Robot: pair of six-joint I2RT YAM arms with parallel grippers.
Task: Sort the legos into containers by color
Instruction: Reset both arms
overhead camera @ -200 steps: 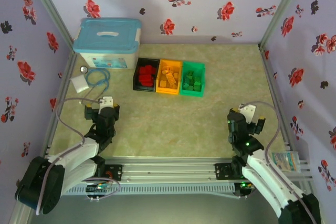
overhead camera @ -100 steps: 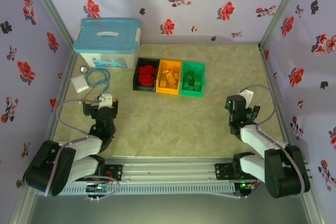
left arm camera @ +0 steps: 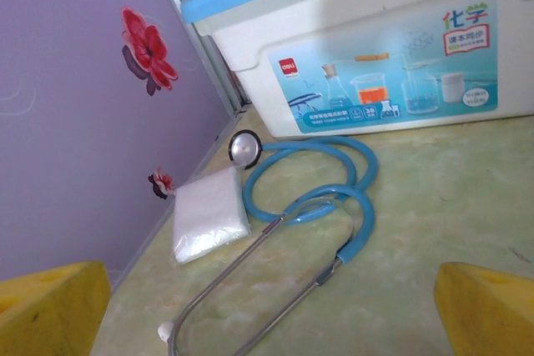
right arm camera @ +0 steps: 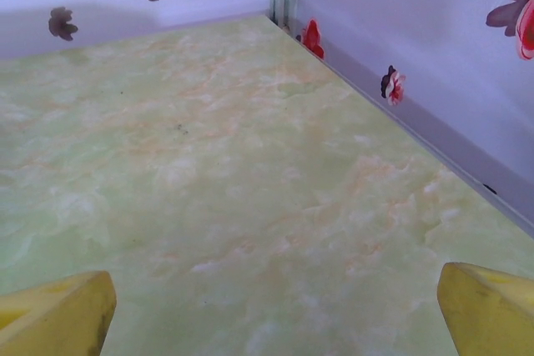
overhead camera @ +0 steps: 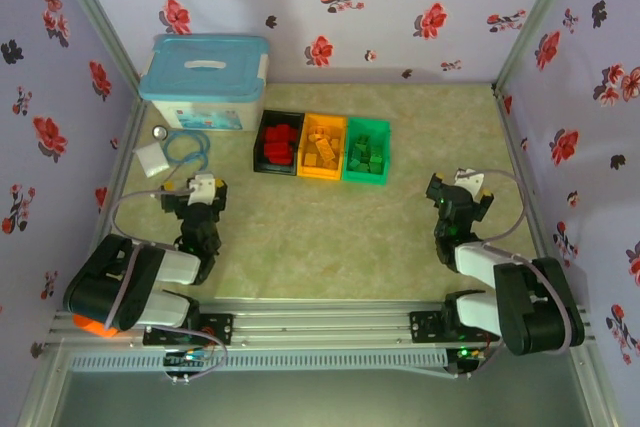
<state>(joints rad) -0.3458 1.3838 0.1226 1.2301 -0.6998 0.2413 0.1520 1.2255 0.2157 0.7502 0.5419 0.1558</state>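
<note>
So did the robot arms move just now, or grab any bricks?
Both arms moved. The right end effector slid a little farther out over the table and leftward; the left end effector barely shifted. Both are open and empty; nothing was grabbed or dropped. The bricks, bins, box and stethoscope stayed put.

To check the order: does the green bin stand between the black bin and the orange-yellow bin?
No, the orange-yellow bin stands in the middle, the green bin at the right end.
</note>
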